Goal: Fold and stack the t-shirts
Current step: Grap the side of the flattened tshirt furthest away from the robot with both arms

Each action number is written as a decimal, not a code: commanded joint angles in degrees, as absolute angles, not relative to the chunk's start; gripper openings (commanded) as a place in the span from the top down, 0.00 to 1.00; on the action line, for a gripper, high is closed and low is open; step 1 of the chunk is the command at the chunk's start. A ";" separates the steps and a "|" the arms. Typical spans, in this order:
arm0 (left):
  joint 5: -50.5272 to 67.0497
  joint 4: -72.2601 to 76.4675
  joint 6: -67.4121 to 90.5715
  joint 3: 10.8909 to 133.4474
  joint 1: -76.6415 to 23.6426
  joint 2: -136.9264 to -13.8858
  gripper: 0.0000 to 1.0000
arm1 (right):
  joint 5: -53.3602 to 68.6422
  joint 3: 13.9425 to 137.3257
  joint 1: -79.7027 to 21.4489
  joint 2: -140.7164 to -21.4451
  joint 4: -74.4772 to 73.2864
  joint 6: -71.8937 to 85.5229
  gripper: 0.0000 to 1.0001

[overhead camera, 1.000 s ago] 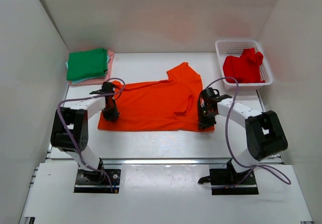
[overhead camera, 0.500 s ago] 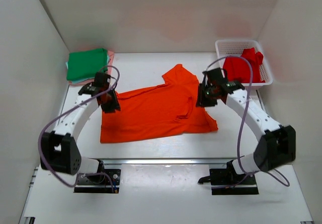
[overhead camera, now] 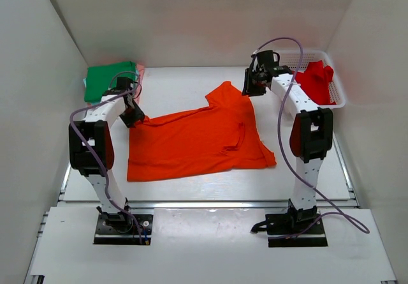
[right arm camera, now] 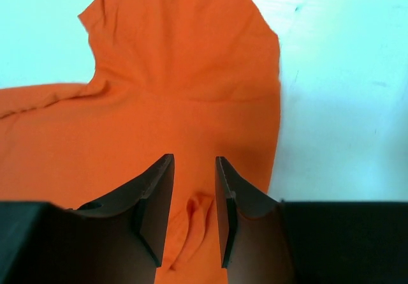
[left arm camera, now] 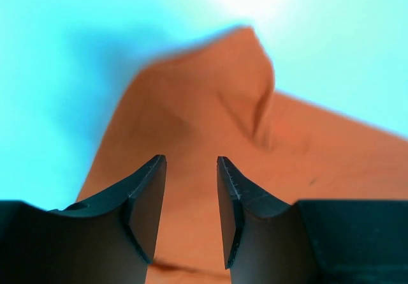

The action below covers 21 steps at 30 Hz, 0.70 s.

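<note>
Left gripper [left arm camera: 190,163]: jaws parted, nothing pinched. It hangs just over the far left corner of the orange t-shirt [overhead camera: 197,140].

Right gripper [right arm camera: 193,163]: jaws also apart and empty, above the shirt's far right part, with the sleeve just ahead of its fingertips.

The shirt lies spread on the table [overhead camera: 178,80] between the two arms, mostly flat. A ridge of cloth stands up right of its middle, and the near right corner flares out.

Your step looks like laying the shirt out before the first fold. Flatten that ridge first, or the fold will likely lock it in. When you regrip, take both far corners at matching heights and pinch a single layer. Draw both arms evenly so the hem stays straight.

The white mesh basket [overhead camera: 299,53] sits at the far right and holds one red t-shirt [overhead camera: 313,83], bunched and unfolded, with a peak at rim height.

At the far left is a folded stack with the green t-shirt [overhead camera: 105,81] on top. Keep your sweep clear of it.
</note>
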<state>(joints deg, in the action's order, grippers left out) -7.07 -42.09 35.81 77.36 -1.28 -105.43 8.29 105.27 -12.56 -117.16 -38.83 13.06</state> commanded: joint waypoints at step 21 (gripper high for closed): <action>-7.74 -33.93 42.36 86.92 -0.88 -116.71 0.49 | 15.12 128.76 -9.58 -136.58 -36.04 13.45 0.70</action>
<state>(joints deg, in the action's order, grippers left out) -7.66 -35.46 41.50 84.84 -0.62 -116.66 13.61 125.14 -9.69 -135.90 -39.33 13.34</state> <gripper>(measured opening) 0.510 0.292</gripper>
